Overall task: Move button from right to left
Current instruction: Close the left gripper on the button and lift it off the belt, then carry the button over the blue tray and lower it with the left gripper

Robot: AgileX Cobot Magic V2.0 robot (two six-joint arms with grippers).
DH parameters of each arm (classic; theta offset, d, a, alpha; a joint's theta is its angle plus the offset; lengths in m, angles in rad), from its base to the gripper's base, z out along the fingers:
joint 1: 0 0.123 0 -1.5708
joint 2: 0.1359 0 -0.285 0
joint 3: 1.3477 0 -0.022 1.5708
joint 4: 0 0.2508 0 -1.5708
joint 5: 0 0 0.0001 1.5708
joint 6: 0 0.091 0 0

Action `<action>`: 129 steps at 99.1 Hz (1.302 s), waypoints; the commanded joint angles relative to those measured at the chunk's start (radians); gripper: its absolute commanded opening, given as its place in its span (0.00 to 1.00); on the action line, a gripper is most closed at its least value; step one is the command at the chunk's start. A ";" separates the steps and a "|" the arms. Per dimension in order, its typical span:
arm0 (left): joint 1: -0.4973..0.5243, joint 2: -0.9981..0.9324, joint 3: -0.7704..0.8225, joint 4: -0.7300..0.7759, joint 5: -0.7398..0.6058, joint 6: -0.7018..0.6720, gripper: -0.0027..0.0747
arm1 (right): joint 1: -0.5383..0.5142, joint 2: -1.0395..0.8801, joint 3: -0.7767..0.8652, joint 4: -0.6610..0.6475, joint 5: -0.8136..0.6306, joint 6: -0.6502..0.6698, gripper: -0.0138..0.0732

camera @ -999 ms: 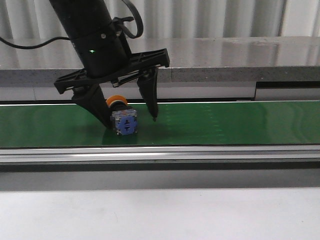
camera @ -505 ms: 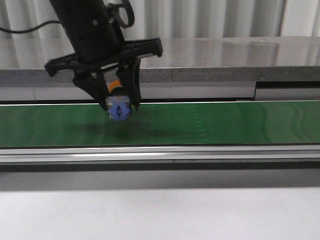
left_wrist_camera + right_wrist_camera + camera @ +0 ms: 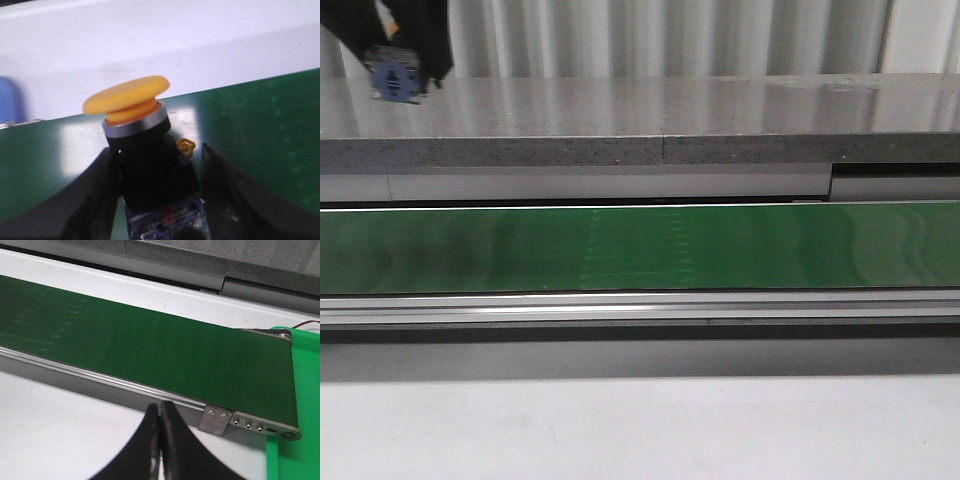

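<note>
Front: left tool (image 3: 398, 60) at top-left corner, pinching one button (image 3: 397, 82) high above the green belt (image 3: 640, 250).
L wrist: button's yellow cap (image 3: 126, 95) up, body clamped btwn both fingers (image 3: 95, 190).
R wrist: right tool (image 3: 160, 440) pressed together over white table (image 3: 60, 420), near belt edge.

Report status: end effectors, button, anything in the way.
Left end effector shut on button, raised above green belt. Right end effector shut, empty, beside belt. Nothing visible in the way.
</note>
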 commanded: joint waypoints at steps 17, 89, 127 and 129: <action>0.234 -0.050 -0.031 0.009 0.022 0.122 0.07 | 0.002 0.004 -0.025 0.009 -0.075 -0.007 0.08; 0.745 0.074 -0.023 -0.161 0.037 0.382 0.07 | 0.002 0.004 -0.025 0.009 -0.075 -0.007 0.08; 0.765 0.281 -0.023 -0.156 -0.030 0.379 0.07 | 0.002 0.004 -0.025 0.009 -0.075 -0.007 0.08; 0.765 0.291 -0.023 -0.156 -0.030 0.379 0.08 | 0.002 0.004 -0.025 0.009 -0.075 -0.007 0.08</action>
